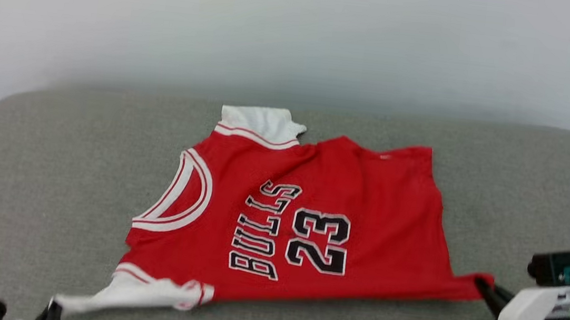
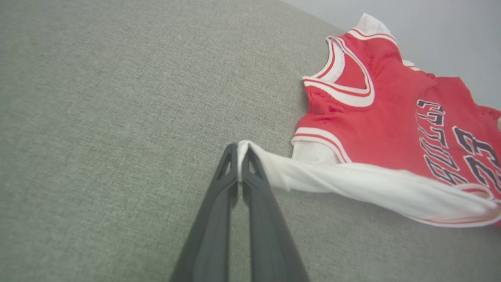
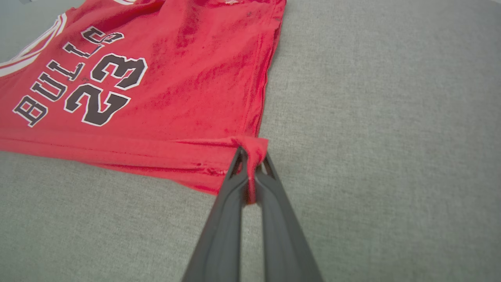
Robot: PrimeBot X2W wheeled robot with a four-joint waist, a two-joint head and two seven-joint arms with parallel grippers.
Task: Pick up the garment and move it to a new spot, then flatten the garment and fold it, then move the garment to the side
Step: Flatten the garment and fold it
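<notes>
1. Head view: the garment (image 1: 310,221) lies front-up on the grey padded surface (image 1: 52,157), with the number 23 showing.
2. Left wrist view: the left gripper (image 2: 238,150) is closed on the white sleeve (image 2: 352,184) – the sleeve is pulled taut.
3. Right wrist view: the right gripper (image 3: 250,156) pinches the red hem corner (image 3: 256,145).

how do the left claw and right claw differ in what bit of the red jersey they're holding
The left dark two-fingered claw pinches the tip of a white sleeve; the right dark two-fingered claw pinches a red hem corner. The left claw's sleeve is drawn into a long twisted strip; the right claw's corner forms only a short point. Both are shut on the red number-23 jersey.
</notes>
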